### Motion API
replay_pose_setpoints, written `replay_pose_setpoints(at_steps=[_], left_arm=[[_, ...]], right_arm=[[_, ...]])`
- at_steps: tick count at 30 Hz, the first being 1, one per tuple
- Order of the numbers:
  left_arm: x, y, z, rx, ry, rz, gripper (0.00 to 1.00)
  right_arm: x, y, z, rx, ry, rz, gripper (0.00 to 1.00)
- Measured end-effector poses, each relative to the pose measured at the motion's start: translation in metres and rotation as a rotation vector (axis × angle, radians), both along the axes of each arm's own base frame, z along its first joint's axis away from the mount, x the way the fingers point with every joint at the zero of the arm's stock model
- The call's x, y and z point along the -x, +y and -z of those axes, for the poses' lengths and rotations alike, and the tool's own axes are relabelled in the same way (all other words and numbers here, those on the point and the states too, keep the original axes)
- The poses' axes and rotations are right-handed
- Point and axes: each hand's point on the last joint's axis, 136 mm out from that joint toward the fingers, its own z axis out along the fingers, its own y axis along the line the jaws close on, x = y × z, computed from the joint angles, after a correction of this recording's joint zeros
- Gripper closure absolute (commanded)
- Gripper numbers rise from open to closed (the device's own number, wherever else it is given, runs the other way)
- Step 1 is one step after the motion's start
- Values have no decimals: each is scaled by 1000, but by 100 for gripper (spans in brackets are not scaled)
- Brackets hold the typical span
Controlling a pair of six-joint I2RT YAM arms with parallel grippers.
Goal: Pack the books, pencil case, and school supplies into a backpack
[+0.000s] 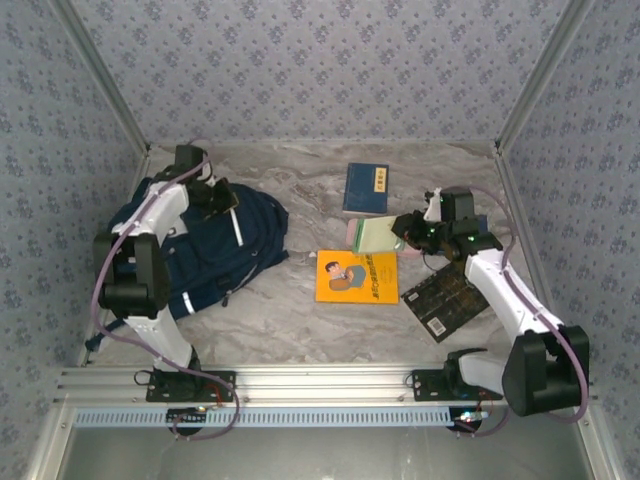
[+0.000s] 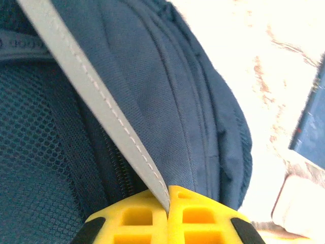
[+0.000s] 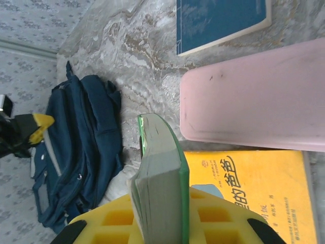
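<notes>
Now the right gripper (image 3: 162, 218) clamps the pale green notepad (image 3: 162, 173) on edge, and the backpack (image 3: 81, 137) lies well off to its left, where the left gripper (image 2: 168, 211) pinches its reflective stripe (image 2: 101, 107).

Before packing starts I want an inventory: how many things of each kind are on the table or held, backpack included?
Thin flat books: 4 (navy blue book, orange book, black book with gold pattern, another blue book mostly hidden under the right arm)
Pale green notepad, gripped in the right pincer: 1
Pink flat case: 1
Navy blue fabric backpack: 1
Total: 7
</notes>
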Motion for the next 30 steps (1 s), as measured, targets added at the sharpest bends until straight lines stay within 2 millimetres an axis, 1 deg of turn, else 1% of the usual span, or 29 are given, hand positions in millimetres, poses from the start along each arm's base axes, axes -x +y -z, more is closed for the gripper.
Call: replay_pose_setpoints(at_steps=[3,5,7,8,10,12,14,16,17,19,24,27,30], left_arm=[[-1,-36,-29,-11,-69,133,100],[4,-63,-50,5,-118,231,100],[14,-82,-69,31,-159,307,100],[19,-87,-80,43,-179,337,100],[30,-90,-102,60,-221,374,100],[41,-89,-125,80,-267,402,100],[52,-88,-144,111,-299,424,100],[59,-86,-158,137,-314,438,100],[61,-86,-163,146,-319,445,100],[64,-85,-171,155,-328,459,100],[68,-76,-183,187,-345,469,100],[70,-71,-191,212,-361,466,100],[77,-73,-201,243,-379,484,100]], right_arm=[[1,4,-16,54,-40,-8,100],[2,4,-25,73,-62,-11,100],[4,3,-30,93,-73,-12,100],[6,2,-33,104,-75,-10,100],[11,1,-39,119,-84,-18,100],[19,3,-50,124,-109,-38,100],[26,5,-64,112,-145,-57,100],[31,10,-79,86,-177,-82,100],[33,14,-85,71,-191,-97,100],[35,22,-90,44,-202,-126,100],[37,49,-81,17,-166,-200,100],[32,64,-77,12,-140,-235,100],[21,79,-81,-6,-144,-261,100]])
